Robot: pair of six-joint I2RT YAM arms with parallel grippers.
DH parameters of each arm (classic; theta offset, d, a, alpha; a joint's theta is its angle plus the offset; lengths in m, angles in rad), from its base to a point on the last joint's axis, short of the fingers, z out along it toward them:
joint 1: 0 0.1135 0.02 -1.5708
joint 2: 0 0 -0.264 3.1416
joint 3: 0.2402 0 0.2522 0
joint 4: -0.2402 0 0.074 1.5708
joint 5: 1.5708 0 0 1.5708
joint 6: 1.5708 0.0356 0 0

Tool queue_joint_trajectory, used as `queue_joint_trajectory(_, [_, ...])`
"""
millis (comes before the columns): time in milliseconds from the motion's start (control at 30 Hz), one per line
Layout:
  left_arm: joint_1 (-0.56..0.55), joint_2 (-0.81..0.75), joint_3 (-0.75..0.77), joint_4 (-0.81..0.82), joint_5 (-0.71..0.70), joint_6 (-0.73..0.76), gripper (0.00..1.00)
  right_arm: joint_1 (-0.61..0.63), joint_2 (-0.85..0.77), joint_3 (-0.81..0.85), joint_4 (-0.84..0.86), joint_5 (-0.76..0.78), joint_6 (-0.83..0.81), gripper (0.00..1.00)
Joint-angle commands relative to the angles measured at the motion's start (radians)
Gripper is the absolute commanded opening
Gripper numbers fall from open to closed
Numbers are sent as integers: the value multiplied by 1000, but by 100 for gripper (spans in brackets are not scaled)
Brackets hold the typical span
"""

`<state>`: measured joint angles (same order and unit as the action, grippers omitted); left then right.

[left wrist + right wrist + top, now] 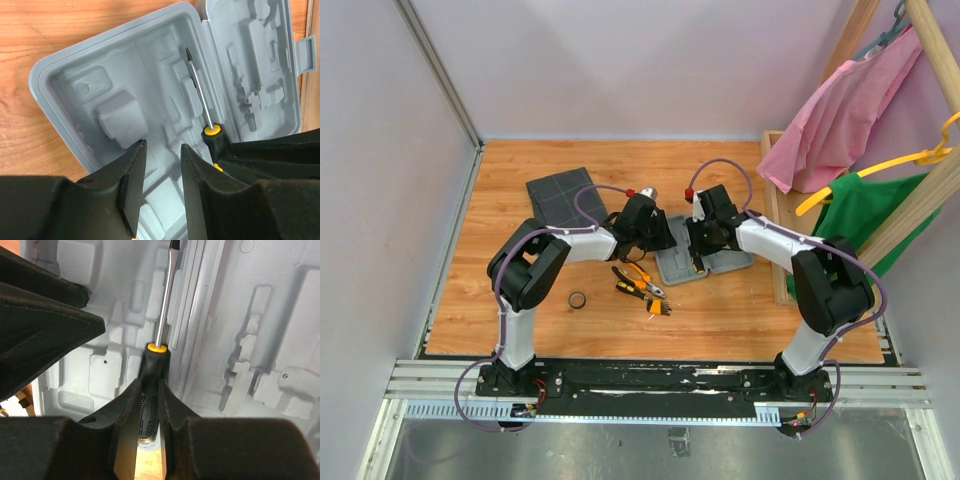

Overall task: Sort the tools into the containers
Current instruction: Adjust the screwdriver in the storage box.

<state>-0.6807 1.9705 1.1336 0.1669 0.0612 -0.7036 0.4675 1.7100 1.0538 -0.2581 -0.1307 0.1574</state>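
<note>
The light-grey plastic case (672,266) lies open on the wooden table, its moulded insides up (120,65). A black-and-yellow screwdriver (156,352) lies in the case beside the hinge, tip pointing away (200,92). My right gripper (149,384) is shut on its black handle, both fingers pressing its sides. My left gripper (163,146) hovers open over the case's left half, nothing between its fingers. Orange-and-black pliers (636,274), another screwdriver (642,293) and a black tape ring (577,300) lie on the table in front of the case. The dark grey grid pouch (563,196) lies at the back left.
Both arms meet over the case mid-table (660,235). A wooden rack (780,215) with pink and green clothes on hangers stands at the right edge. Walls close the table at the back and left.
</note>
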Motion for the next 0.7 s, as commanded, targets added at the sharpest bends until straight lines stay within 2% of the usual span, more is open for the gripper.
queue_joint_trajectory(0, [10, 20, 5, -49, -30, 11, 40, 0, -14, -54, -121, 48, -25, 20])
queue_joint_trajectory(200, [10, 9, 58, -77, -37, 30, 41, 0, -23, -84, -99, 33, -5, 24])
queue_joint_trajectory(367, [10, 10, 91, -87, -33, 25, 41, 0, -66, -95, -92, 28, -3, 34])
queue_joint_trajectory(667, [10, 4, 92, -86, -30, 17, 41, 0, -124, -91, -101, 15, 3, 38])
